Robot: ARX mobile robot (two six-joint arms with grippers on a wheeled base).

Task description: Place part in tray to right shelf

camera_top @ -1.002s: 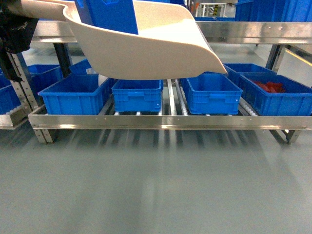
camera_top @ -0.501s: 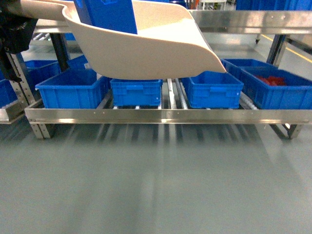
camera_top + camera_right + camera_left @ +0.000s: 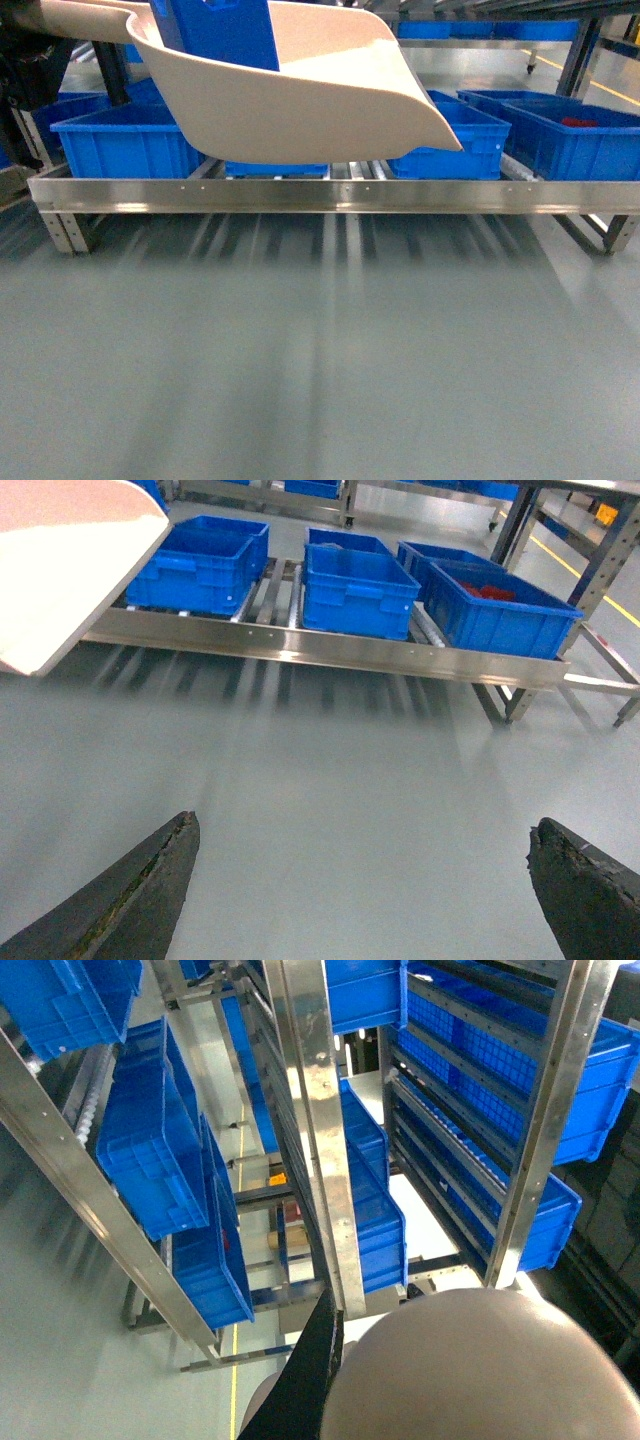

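A white scoop-shaped tray (image 3: 320,100) hangs high in the head view, and the bright-blue part (image 3: 220,30) stands in it at its left end. My left gripper (image 3: 335,1360) is shut on the tray; one black finger (image 3: 310,1380) lies against the tray's rounded underside (image 3: 480,1370), and the other finger is hidden. Straight ahead is the right shelf (image 3: 330,193), whose shiny front rail runs just below the tray's lip. High over the grey floor, my right gripper (image 3: 365,825) stands open and holds nothing. The tray's edge (image 3: 60,570) shows at the upper left of the right wrist view.
Large blue crates (image 3: 120,150) (image 3: 450,140) sit side by side on the shelf. The rightmost crate (image 3: 580,140) holds red items (image 3: 580,122). Steel rack legs (image 3: 60,230) stand at the shelf's ends. More racks with blue crates (image 3: 160,1150) fill the left wrist view.
The shelf has drawn nearer and its front rail sits higher in the head view, now almost level with the crates. The tray and part keep their place in that view.
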